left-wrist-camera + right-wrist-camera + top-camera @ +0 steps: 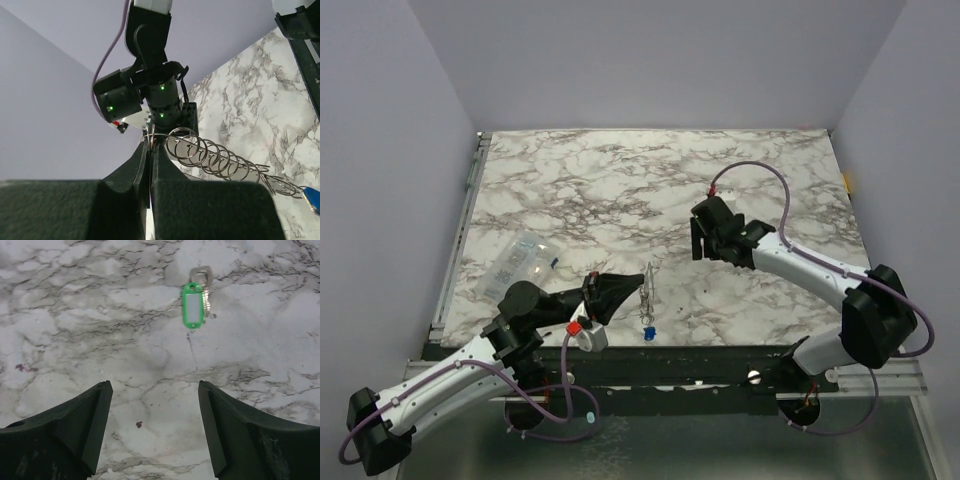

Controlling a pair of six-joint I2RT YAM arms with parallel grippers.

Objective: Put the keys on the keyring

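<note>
Marble (620,180) spreads under both my arms. My left pincer (151,145) is closed tight near the front edge, and its tips pinch a thin wire loop at one end of the keyring (646,298). From that pinch the keyring runs away as a string of linked silvery rings, hanging down clear of the tabletop. At its other end sits the blue key (647,331), touching the last rings or just beside them. I cannot tell whether it is threaded on. From above, the keyring shows as a short line running toward the front edge, with the blue key at the near end. My right pincer (154,387) is well apart from all this, out over the right half of the table, with its fingers spread wide and nothing between them. It points down at bare stone. Ahead of those open fingers, and clear of them, the green key (193,304) lies flat, its green plastic head over a metal blade. I cannot pick it out from above. A clear bag (522,260) rests on the left side of the table, beyond my left arm.
</note>
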